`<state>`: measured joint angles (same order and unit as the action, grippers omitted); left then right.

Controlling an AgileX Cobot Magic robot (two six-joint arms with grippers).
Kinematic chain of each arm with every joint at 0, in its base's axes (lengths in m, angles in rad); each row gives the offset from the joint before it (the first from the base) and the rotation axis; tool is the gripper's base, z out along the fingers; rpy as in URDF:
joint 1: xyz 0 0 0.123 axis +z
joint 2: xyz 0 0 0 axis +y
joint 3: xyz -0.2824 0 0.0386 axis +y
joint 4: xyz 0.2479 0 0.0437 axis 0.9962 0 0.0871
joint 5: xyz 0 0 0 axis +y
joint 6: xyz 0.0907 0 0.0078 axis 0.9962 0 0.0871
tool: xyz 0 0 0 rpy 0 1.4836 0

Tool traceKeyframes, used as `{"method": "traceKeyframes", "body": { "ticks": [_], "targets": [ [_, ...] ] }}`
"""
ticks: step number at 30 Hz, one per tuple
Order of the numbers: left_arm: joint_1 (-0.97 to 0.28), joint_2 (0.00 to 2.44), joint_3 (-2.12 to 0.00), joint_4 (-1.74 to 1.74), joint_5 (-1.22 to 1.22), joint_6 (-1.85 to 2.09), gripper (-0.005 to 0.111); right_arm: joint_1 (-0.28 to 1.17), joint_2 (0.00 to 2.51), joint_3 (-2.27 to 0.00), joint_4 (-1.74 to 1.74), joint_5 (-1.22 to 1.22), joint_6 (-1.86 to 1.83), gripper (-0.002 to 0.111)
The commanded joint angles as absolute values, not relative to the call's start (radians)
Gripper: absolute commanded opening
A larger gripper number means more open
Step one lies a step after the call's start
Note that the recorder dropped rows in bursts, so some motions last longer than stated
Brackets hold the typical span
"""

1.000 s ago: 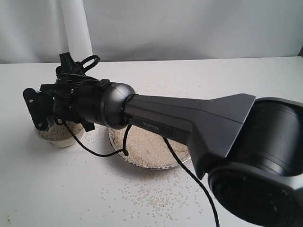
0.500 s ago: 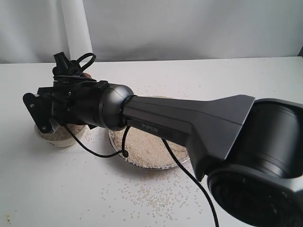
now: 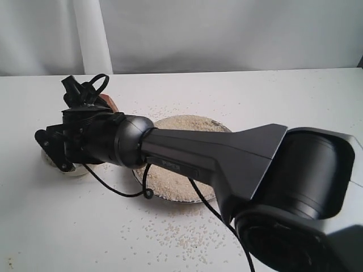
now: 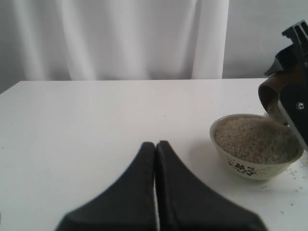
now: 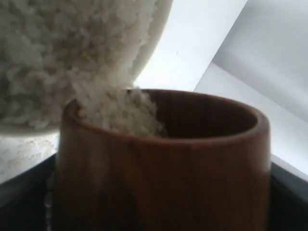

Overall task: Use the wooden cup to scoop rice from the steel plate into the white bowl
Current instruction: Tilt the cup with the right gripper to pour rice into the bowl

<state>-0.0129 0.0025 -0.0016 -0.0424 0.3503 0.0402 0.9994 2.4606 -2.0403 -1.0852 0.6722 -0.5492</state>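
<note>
My right gripper reaches across to the left and is shut on the wooden cup. The cup is tipped over the white bowl, and rice runs between the cup's mouth and the heap of rice in the bowl. The steel plate lies right of the bowl under my right arm, holding a wide layer of rice. My left gripper is shut and empty, low over the table a short way from the bowl, and does not show in the exterior view.
Loose grains are scattered on the white table in front of the plate and behind it. A black cable hangs from my right arm over the plate's edge. A white curtain closes the back.
My right arm has dropped and rolled, tipping the cup further over the bowl. The far half of the plate's rice has come into view above the arm.
</note>
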Motion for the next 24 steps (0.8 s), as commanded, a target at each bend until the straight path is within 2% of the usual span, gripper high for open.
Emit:
{"method": "traceKeyframes", "body": {
  "ticks": [1,16,24],
  "targets": [
    [-0.016,0.000,0.000,-0.042,0.345,0.036,0.000,1.024,2.449,-2.049,-1.148,0.657,-0.550,0.000],
    [-0.016,0.000,0.000,-0.042,0.345,0.036,0.000,1.028,2.457,-2.165,-1.159,0.668,-0.500,0.000],
    [-0.016,0.000,0.000,-0.042,0.345,0.036,0.000,1.028,2.474,-2.165,-1.129,0.715,-0.631,0.000]
  ]
}}
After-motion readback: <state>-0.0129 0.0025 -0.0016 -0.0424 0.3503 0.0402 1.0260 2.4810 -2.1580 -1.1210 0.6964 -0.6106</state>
